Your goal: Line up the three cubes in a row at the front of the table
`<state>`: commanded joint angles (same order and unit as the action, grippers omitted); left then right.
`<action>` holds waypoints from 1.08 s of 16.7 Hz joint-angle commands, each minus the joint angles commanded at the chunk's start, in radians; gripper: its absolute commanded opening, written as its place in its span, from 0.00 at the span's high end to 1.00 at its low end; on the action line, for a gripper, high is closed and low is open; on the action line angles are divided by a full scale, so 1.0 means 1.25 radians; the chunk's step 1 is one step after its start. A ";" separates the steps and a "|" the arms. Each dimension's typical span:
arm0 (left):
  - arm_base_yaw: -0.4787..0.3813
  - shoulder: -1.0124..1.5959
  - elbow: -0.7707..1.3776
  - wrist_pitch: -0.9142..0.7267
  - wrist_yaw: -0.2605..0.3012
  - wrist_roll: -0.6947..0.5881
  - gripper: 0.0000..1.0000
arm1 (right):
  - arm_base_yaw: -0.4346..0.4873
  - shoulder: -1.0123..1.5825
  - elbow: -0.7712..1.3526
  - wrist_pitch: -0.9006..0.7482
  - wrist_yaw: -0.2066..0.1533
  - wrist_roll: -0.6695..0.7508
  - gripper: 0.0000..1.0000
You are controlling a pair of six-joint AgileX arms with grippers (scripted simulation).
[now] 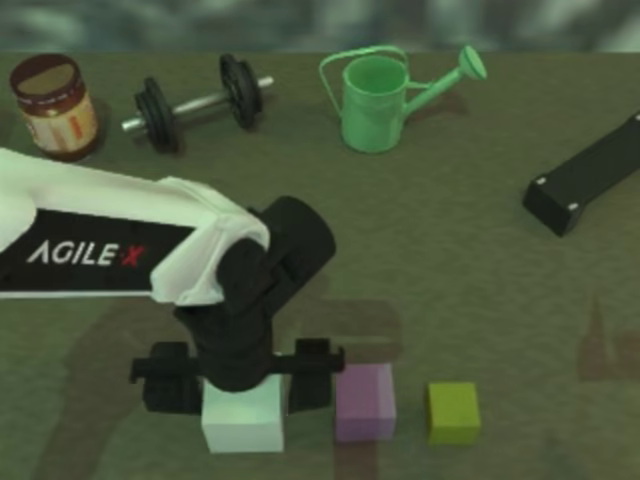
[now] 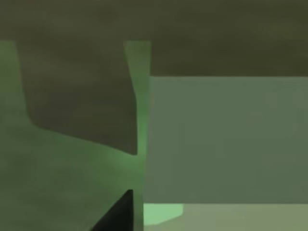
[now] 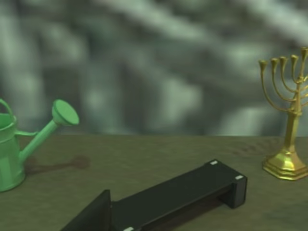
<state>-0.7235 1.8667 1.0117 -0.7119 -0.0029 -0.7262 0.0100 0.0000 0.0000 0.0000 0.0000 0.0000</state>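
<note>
Top view shows the left gripper [image 1: 243, 385] low over the white cube [image 1: 243, 418] at the front of the table [image 1: 450, 280], its 2 fingers spread wide, 1 on each side of the cube's upper part. I cannot tell whether the pads touch the cube; they look set apart from its faces. The pink cube [image 1: 365, 402] sits just beside the white one on its right, and the yellow-green cube [image 1: 453, 412] stands a little farther right, near but apart. All 3 lie roughly along 1 line near the front edge, so the row looks close to done.

The left wrist view is filled by a pale cube face [image 2: 226, 139] with table beyond it.

The right arm is out of the top view; its wrist camera looks over the black bar [image 3: 183, 192] toward the green watering can [image 3: 19, 154] and a gold candleholder [image 3: 288, 120], and one of its fingers is seen at the lower left.

The main risk: the right-hand finger sits in the narrow gap next to the pink cube. A sideways drift or a tilted lift could nudge the pink cube or drag the white one out of line.
</note>
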 joint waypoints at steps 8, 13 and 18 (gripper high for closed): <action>0.000 -0.001 0.000 0.000 0.000 0.000 0.00 | 0.000 0.000 0.000 0.000 0.000 0.000 0.00; 0.002 -0.040 0.052 -0.085 -0.002 -0.001 0.00 | 0.000 0.000 0.000 0.000 0.000 0.000 0.00; 0.013 -0.098 0.118 -0.217 -0.001 -0.004 0.00 | 0.000 0.000 0.000 0.000 0.000 0.000 0.00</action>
<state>-0.7071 1.7437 1.1597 -0.9831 -0.0038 -0.7311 0.0100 0.0000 0.0000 0.0000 0.0000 0.0000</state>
